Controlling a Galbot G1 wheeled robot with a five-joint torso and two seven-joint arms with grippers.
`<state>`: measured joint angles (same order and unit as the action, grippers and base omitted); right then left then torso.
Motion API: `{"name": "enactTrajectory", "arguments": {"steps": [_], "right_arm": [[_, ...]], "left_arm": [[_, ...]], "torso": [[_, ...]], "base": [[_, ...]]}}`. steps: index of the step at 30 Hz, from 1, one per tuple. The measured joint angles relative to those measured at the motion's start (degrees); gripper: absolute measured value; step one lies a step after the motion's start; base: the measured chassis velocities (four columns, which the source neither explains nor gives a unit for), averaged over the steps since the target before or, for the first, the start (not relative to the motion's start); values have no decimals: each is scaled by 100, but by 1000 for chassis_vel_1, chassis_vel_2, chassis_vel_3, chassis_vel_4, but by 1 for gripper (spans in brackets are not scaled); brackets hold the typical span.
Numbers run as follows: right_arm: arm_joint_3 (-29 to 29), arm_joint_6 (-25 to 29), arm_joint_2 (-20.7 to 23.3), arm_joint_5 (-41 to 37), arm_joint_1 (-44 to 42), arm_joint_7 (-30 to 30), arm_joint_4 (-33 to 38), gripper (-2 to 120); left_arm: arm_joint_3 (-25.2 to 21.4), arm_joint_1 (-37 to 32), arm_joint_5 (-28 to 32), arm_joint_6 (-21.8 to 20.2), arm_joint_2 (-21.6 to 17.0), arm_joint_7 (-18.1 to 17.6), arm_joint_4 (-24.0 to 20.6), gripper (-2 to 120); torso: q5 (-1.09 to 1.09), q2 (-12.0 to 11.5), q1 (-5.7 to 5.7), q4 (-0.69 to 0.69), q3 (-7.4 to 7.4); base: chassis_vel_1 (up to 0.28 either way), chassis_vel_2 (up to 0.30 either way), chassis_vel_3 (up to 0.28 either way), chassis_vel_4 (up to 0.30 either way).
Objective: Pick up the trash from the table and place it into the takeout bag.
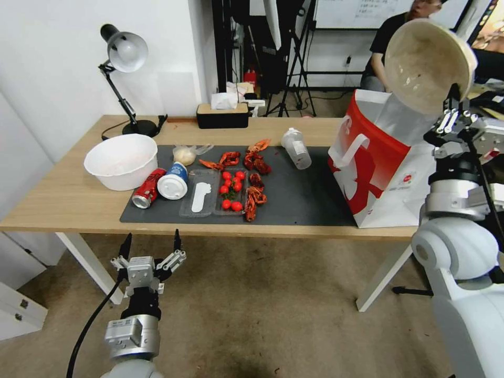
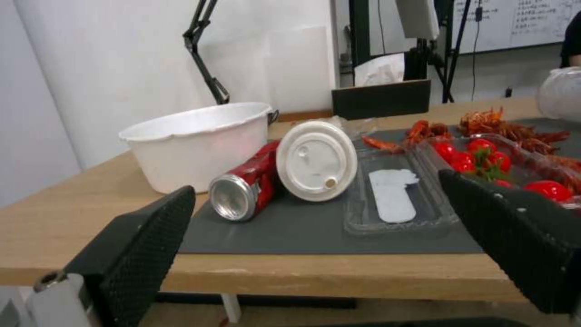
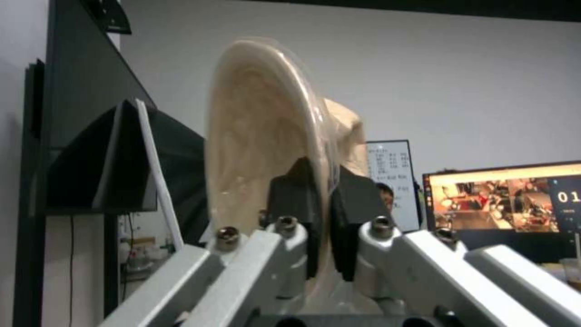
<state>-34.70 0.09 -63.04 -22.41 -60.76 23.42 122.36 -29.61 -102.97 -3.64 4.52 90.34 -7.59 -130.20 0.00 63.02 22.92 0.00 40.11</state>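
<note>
Trash first: the beige paper bowl (image 1: 426, 59) is pinched by its rim in the right end effector (image 3: 319, 213), held on edge high above the open takeout bag (image 1: 386, 168) at the right end of the bench (image 1: 58, 199). A rim-only pinch looks risky; my guess is the bowl could twist or catch the bag's mouth and fall outside. The left end effector (image 1: 150, 248) is held with fingers apart in front of the bench's near edge. On the dark mat lie the red soda can (image 2: 248, 186), white-lidded cup (image 2: 316, 160), small clear bag (image 1: 185, 154) and, farther right, the clear bottle (image 1: 295, 147). No writing on them or the bag is legible.
</note>
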Motion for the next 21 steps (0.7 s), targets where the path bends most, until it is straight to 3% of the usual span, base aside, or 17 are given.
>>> {"name": "enactTrajectory", "arguments": {"steps": [5, 7, 13, 16, 21], "right_arm": [[28, -79, -14, 0, 12, 24, -43, 20], [51, -112, -25, 6, 22, 37, -96, 31], [98, -138, -30, 12, 62, 38, -138, 48], [156, -190, -37, -83, 66, 13, -64, 67], [205, -226, -35, -364, 67, -11, 57, 81]], "left_arm": [[0, -1, -4, 5, 10, 7, 0, 100], [-9, -24, -13, 9, 15, 16, -49, 100], [-29, -37, -16, -1, 23, 21, -131, 100], [-33, -79, -22, -3, 32, 22, -145, 100], [-40, -74, -34, -4, 38, 22, -160, 100]], "torso": [[0, 0, 0, 0, 0], [-1, 0, 0, -1, 0], [0, 0, 0, -1, 0], [-1, 0, 0, 0, 0], [-1, 0, 0, -1, 0]], "base": [[0, 0, 0, 0], [0, 0, 0, 0], [0, 0, 0, 0], [0, 0, 0, 0], [0, 0, 0, 0]]}}
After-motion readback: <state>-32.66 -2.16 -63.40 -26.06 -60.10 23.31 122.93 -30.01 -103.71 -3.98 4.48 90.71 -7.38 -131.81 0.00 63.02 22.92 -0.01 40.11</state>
